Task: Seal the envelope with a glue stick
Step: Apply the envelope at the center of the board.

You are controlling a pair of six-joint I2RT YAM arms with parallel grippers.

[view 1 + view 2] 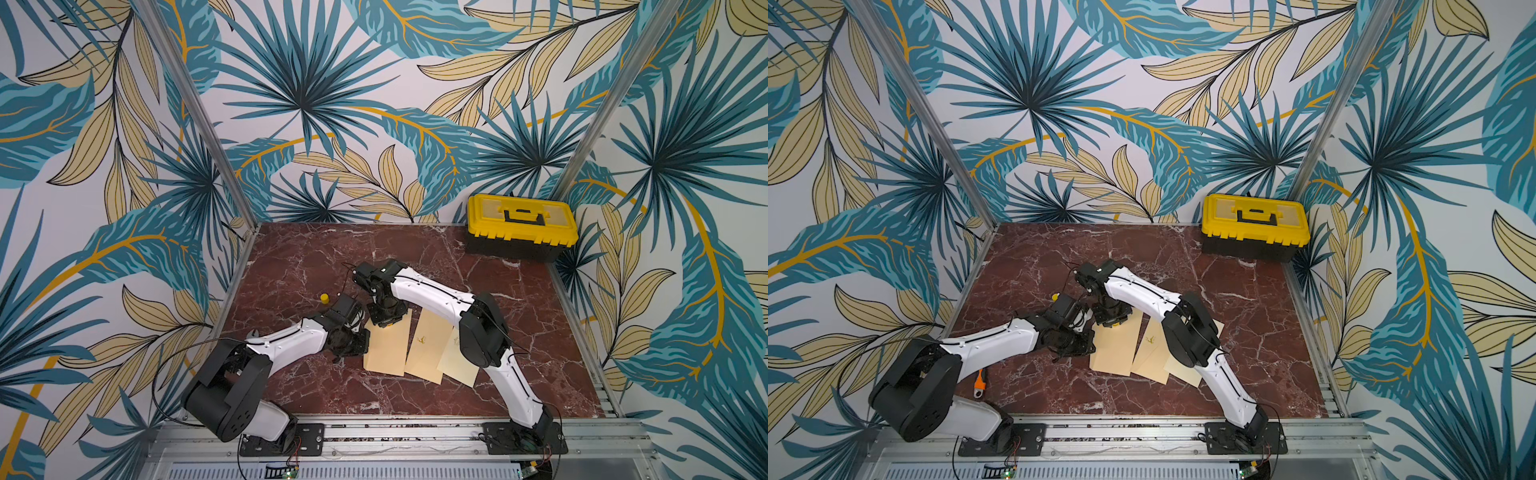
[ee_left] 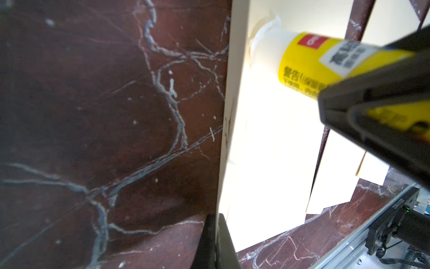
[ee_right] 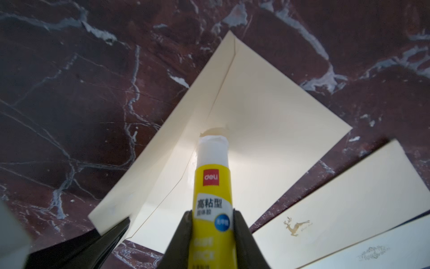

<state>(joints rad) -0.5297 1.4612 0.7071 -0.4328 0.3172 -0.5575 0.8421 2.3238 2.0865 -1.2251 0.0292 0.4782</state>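
1. So, in both top views my right pincer (image 1: 385, 322) is clenched on the glue stick (image 1: 389, 326), tip down at the far end of the leftmost envelope (image 1: 386, 353); left pincer (image 1: 360, 337) is right at its left edge.
2. Left wrist: that one's pinched shut on the lifted flap (image 2: 233, 104), glue touching the paper just beside it.
3. Right wrist: stick's long axis runs straight out of my jaws, slanted to the fold (image 3: 221, 86), so I'd guess the swipe heads along it toward my left pincer.
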